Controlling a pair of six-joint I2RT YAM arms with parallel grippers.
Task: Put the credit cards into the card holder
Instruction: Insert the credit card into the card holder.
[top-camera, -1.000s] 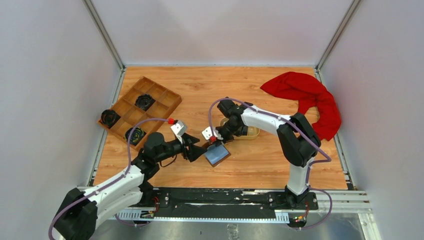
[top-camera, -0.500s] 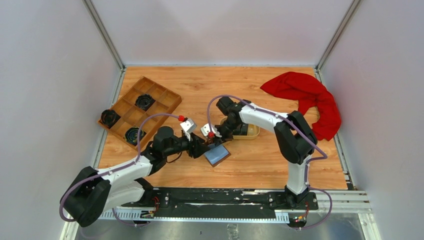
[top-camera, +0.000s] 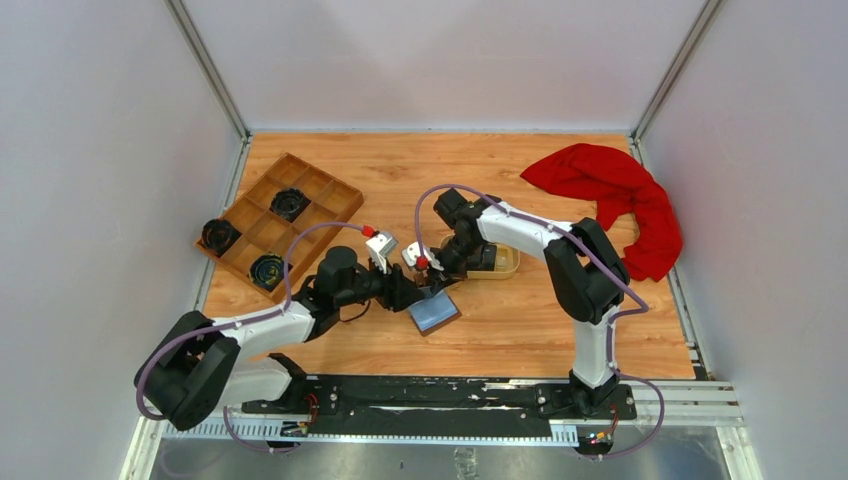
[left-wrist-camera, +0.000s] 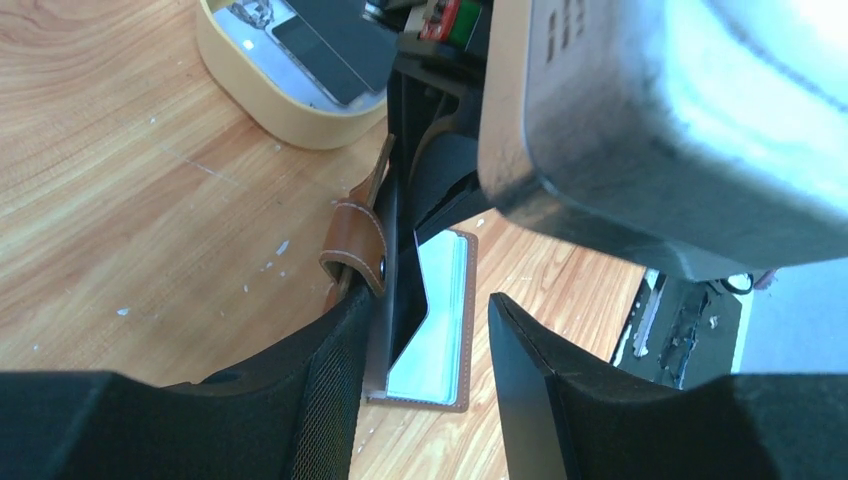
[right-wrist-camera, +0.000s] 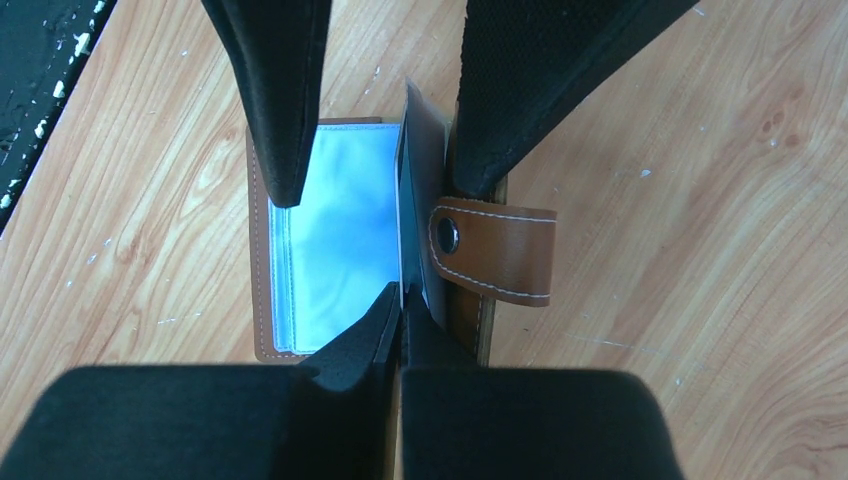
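Observation:
The brown card holder (top-camera: 434, 313) lies open on the table, its pale pockets (right-wrist-camera: 335, 240) facing up and its strapped cover (right-wrist-camera: 495, 250) standing on edge. My right gripper (right-wrist-camera: 402, 310) is shut on the edge of the holder's raised inner leaf, holding it upright. My left gripper (left-wrist-camera: 432, 298) is open and straddles the holder (left-wrist-camera: 440, 330); one finger (right-wrist-camera: 500, 120) leans on the raised cover, the other (right-wrist-camera: 280, 110) hangs over the pockets. Credit cards (left-wrist-camera: 335, 50), a black one among them, lie in the oval tan dish (left-wrist-camera: 290, 110).
A wooden compartment tray (top-camera: 280, 222) with black round parts sits at the back left. A red cloth (top-camera: 615, 195) lies at the back right. The tan dish (top-camera: 503, 265) stands just right of the two grippers. Grey walls enclose three sides.
My left arm has moved a little at the card holder and its fingers have narrowed around it. The right gripper has stayed in place over the holder.

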